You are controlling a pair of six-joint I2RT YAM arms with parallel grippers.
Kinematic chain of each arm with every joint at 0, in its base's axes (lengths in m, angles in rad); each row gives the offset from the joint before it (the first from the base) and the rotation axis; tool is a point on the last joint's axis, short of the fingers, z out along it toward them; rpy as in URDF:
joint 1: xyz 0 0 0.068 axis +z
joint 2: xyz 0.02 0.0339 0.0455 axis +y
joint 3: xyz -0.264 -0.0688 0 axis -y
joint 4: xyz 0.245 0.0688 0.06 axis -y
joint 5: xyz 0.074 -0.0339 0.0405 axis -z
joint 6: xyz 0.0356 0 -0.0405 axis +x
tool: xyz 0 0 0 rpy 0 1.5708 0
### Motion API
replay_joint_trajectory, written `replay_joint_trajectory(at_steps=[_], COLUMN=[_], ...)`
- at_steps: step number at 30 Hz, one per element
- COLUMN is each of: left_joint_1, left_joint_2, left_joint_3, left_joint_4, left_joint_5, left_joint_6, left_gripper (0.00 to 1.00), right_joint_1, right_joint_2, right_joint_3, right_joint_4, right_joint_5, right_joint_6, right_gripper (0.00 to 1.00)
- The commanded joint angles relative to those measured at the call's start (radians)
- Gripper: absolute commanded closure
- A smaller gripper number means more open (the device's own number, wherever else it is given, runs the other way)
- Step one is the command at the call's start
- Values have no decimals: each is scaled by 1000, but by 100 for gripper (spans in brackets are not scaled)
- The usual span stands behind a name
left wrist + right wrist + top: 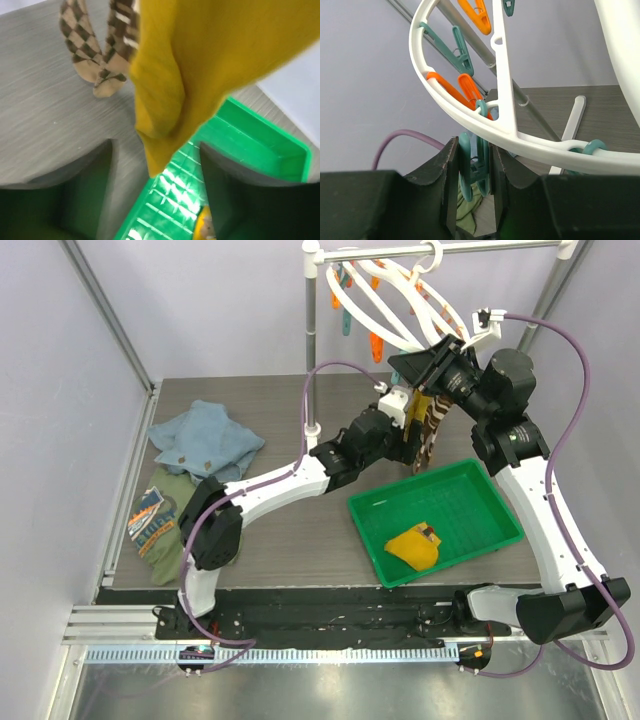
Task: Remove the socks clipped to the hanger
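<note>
Top view first. The hanger (395, 302) sits at the upper middle of the frame, hooked on the grey rail. My right gripper (432, 368) is up at its lower rim. Just below it a striped sock (437, 422) hangs down. My left gripper (408, 425) is right beside that, on its left. A green tray (500, 502) lies on the tabletop (290, 540) at lower right, with one loose mustard sock (412, 546) inside it.

Left wrist view now. A mustard-yellow sock (165, 75) fills the upper middle. Its lower tip dangles into the gap of the left gripper (155, 200). The fingers (75, 180) are spread wide and hold nothing. The diamond-patterned socks (92, 50) hang at the upper left, and the tray's corner shows at right.

Right wrist view. The hanger's white rim (470, 117) arcs across the frame with orange clips (465, 90) above. The right gripper (474, 175) is nearly closed, and its fingers (445, 170) squeeze a teal clip (472, 165) from both sides at lower centre.
</note>
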Motion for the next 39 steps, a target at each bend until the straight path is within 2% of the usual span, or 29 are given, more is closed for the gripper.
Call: replay_joint_trajectory(at_steps=[1, 2, 4, 5, 7, 9, 16, 18, 19, 23, 26, 33, 39], left_joint_1=[1, 1, 1, -1, 1, 1, 1, 1, -1, -1, -1, -2, -2], left_joint_2=[22, 19, -2, -8, -30, -40, -83, -100, -106, -154, -198, -286, -369], left_joint_3=[-5, -15, -38, -44, -48, -45, -114, -133, -139, -183, -237, -305, -334], left_joint_4=[171, 190, 228, 236, 233, 209, 212, 207, 206, 198, 209, 158, 80], left_joint_5=[53, 65, 90, 94, 104, 114, 108, 116, 117, 119, 127, 162, 162], left_joint_6=[39, 37, 31, 30, 23, 23, 5, -7, -12, -33, -41, -29, -6], left_gripper=[52, 71, 83, 93, 100, 100, 100, 100, 100, 100, 100, 100, 100], right_joint_1=[2, 4, 2, 2, 1, -1, -2, -2, -2, -2, -2, -1, -4], right_joint_2=[-17, -22, -30, -34, -46, -57, -77, -80, -83, -108, -146, -206, -140], right_joint_3=[18, 11, 4, 0, -8, -20, -28, -23, -14, 6, 11, 50, 154], right_joint_4=[44, 44, 36, 34, 25, 16, 16, 8, -2, -99, -252, -395, -472], right_joint_5=[-31, -26, -17, -12, 8, 20, 25, 31, 38, 110, 170, 345, 482], right_joint_6=[18, 12, 3, -2, -7, -1, 21, 12, 3, -57, -132, -209, -296], right_gripper=[93, 92, 91, 89, 84, 79, 78, 71, 63, 47, 38, 35, 36])
